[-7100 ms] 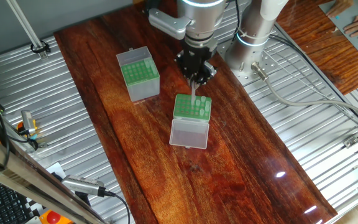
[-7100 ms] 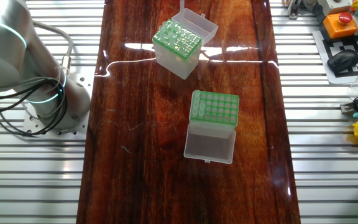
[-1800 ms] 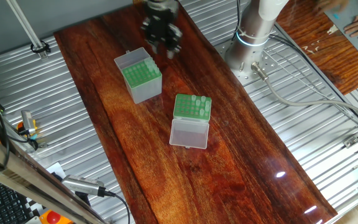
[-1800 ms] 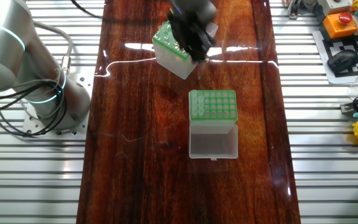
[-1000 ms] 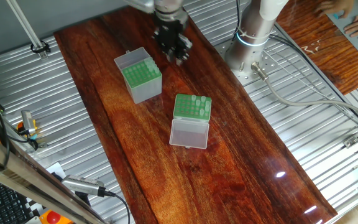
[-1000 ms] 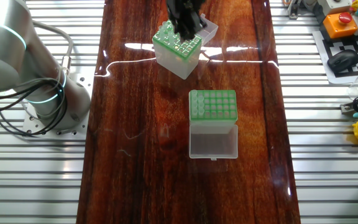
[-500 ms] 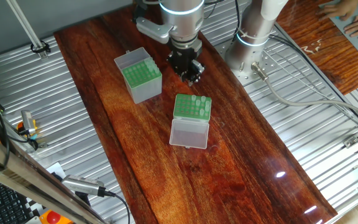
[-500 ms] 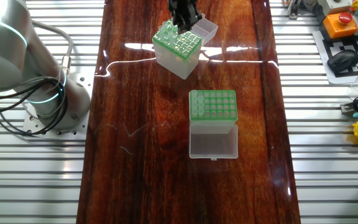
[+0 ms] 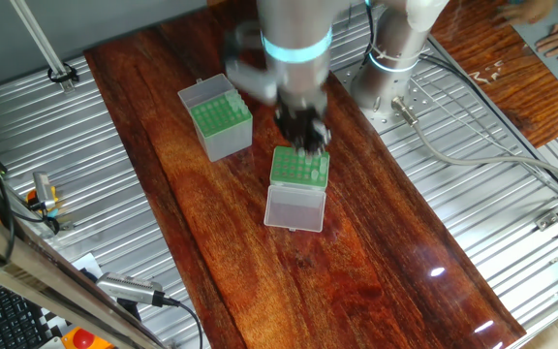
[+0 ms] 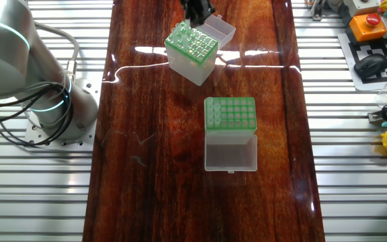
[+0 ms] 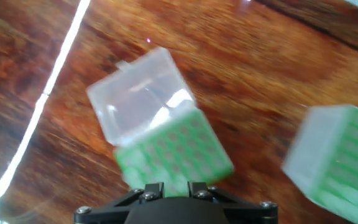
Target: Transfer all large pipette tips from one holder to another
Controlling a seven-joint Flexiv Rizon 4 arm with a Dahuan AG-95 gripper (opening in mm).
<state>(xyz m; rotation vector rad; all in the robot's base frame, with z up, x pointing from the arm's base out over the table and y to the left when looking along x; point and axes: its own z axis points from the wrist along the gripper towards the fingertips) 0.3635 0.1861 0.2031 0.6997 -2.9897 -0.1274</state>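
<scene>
Blurred gripper [image 9: 303, 136] hangs over the clear-lidded holder [image 9: 299, 167]; whether its jaws are released or clenched cannot be told. The remaining tips [image 9: 310, 156] stand along the rack's far edge. Judged best: centre on one tip, descend plumb, grip lightly, lift straight. Grey box [image 9: 219, 118] sits at 10 o'clock, well apart. Glossy dark wooden surface [image 9: 376, 252]; ribbed metal benching [image 9: 85, 213] surrounds it, arm base [image 9: 395, 48] at 1 o'clock.

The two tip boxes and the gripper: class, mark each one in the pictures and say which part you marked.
Whitish box [image 10: 230, 114], the other fixed view: green rack top.
Grey-sided box [image 10: 192, 45], the other fixed view: green rack top.
Gripper [image 9: 302, 132], one fixed view: blurred fingertips.
</scene>
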